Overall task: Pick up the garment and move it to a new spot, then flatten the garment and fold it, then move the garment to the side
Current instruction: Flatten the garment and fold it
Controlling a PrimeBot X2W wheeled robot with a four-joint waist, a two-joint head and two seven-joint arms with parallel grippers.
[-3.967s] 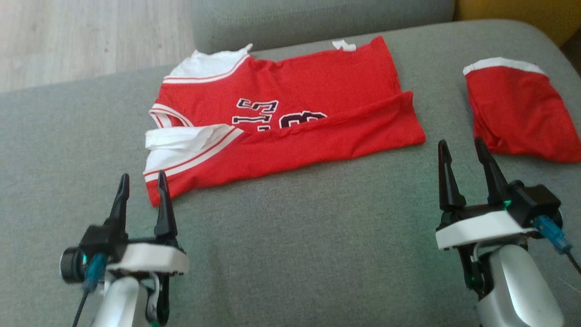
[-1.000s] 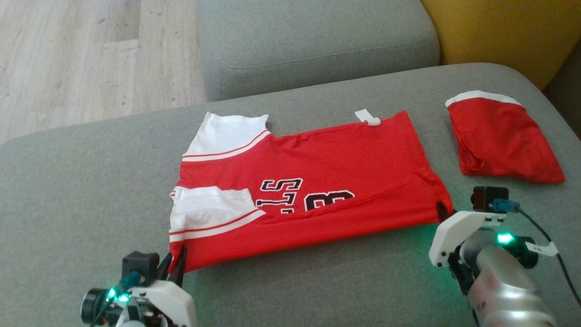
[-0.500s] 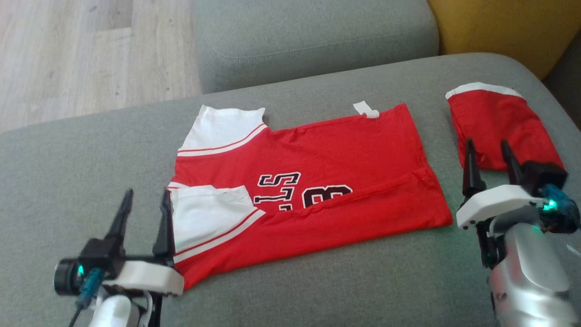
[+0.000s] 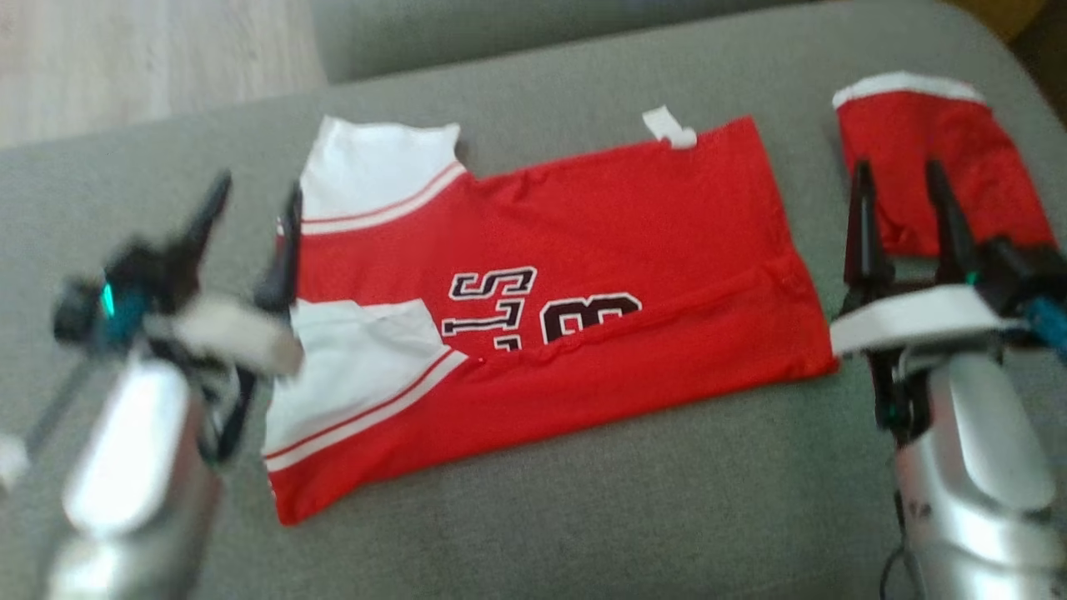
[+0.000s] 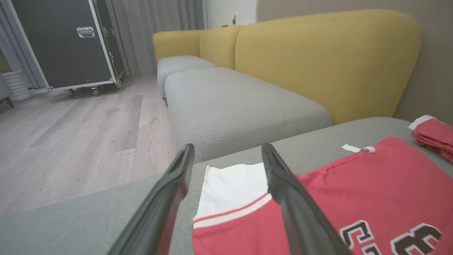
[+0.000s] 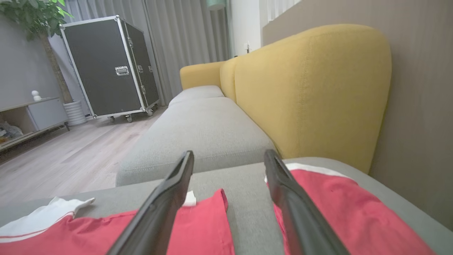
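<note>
Jersey [image 4: 633, 217] on cushion [image 4: 583, 500] — black lettering [image 4: 542, 312] partly hidden — left hand [image 4: 257, 187], right hand [image 4: 898, 167] wide, empty.

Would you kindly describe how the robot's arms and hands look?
Each silvery forearm carries a white bracket. The left hand and right hand each have two long, tapering black fingers. A blue cable plug sits at the right wrist; a teal light glows on the left.
</note>
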